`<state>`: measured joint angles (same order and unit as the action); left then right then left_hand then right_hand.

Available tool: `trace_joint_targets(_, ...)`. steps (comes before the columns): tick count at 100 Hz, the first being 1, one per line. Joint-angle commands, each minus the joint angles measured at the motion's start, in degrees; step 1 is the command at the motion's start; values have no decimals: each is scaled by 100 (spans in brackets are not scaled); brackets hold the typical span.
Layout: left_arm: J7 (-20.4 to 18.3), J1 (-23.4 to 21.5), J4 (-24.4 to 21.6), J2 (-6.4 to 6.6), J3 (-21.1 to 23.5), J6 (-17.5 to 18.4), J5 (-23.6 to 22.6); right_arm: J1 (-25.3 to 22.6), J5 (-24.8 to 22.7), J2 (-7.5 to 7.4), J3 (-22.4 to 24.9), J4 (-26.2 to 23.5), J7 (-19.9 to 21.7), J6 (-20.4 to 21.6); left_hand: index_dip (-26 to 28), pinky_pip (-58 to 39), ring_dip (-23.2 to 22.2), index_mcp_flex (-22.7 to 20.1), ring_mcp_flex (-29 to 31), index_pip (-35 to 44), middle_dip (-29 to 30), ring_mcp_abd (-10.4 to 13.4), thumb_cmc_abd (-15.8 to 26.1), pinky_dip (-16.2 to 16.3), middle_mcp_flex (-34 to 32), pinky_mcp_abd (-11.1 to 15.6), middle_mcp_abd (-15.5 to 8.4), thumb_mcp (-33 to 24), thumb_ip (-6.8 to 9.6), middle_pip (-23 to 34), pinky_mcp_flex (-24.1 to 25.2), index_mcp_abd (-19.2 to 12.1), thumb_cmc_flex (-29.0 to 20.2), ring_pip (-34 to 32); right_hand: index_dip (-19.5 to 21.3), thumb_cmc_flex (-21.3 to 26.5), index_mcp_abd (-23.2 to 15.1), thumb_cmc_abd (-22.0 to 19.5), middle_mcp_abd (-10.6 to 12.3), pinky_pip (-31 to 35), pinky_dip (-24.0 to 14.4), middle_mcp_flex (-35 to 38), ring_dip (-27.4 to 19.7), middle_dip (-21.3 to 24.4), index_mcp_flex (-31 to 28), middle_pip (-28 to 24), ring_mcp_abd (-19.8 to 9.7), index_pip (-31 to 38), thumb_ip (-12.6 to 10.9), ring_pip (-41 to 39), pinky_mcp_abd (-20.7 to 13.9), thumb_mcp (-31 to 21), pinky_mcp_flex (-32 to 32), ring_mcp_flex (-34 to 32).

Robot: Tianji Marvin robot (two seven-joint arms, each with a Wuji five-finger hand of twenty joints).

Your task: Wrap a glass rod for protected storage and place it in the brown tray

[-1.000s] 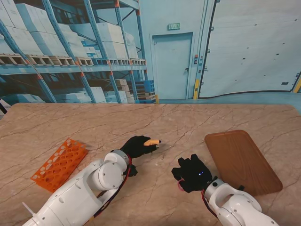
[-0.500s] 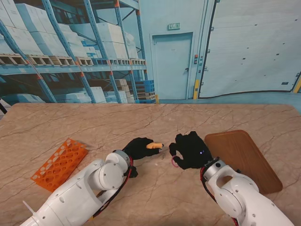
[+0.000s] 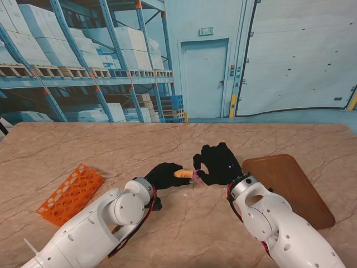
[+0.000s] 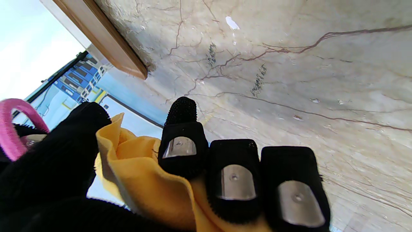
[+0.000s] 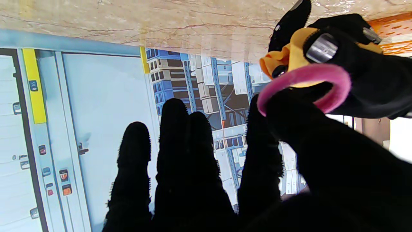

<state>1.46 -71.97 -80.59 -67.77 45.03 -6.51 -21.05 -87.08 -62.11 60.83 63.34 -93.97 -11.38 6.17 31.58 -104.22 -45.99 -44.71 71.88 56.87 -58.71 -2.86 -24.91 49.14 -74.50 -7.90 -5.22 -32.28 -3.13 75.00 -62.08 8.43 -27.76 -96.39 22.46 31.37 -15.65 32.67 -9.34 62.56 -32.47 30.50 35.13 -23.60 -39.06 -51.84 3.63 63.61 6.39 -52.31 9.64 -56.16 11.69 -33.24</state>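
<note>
Securing the wrap, by the look of it: left hand [image 3: 165, 174] clamped around the yellow cloth bundle [image 3: 182, 173] over mid-table, rod presumably inside, unseen; right hand [image 3: 216, 163] pinching a pink band [image 5: 302, 84] at the bundle's tip. Next, probably, sliding the band on squarely, then carrying to the brown tray [image 3: 287, 190].

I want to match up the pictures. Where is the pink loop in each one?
Stand view: the pink loop is mid-table, where the right hand meets the left hand.
Left wrist view: pink loop at the picture's edge, beside the yellow cloth.
Right wrist view: pink loop around the right hand's fingers.
Shared landmark: the yellow cloth bundle.
</note>
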Motion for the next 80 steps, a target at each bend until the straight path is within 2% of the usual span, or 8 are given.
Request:
trace_joint_targets(1,-29,-39,-43,0,10,42,-5,30,3,43,-51,33,37,-13,18,-1575,-89,136,101,-137,-51,186,-305,255,-218,651,-172,-34,-148,191,-202,138,203,-531,19,193,-45,-63,21,36,-52,50,78,-92,-54,22,43,26,143,29,72,51,-3,-64)
trace_joint_targets(32,-16,-43,-51,3,-17,117,-33,201,116,51,-228,187,109,-45,-40,-1575,-84,277,99,-296,-64,186,-446,259,-104,700,-158,-206,-207,106,-204,133,361,-528,67,158,-107,-122,12,30,-64,57,93,-104,42,12,27,15,128,26,72,104,-2,-71)
trace_joint_targets(47,-169,1,-28,57,-49,255,-88,301,174,63,-308,270,101,-80,-102,-1575,-73,428,97,-498,-109,189,-760,113,82,829,-156,-174,-314,-2,-208,73,609,-396,92,130,-180,-142,2,24,-69,58,106,-113,94,2,27,10,104,13,56,136,10,-76)
trace_joint_targets(80,-205,23,13,76,-58,396,-114,415,190,72,-414,322,138,-220,-110,-1575,-96,557,96,-597,-150,225,-942,22,210,902,-177,-214,-409,-53,-206,20,853,-324,66,49,-6,-185,-15,13,-82,-55,123,-142,525,-43,-2,-57,70,-9,38,256,24,-18)
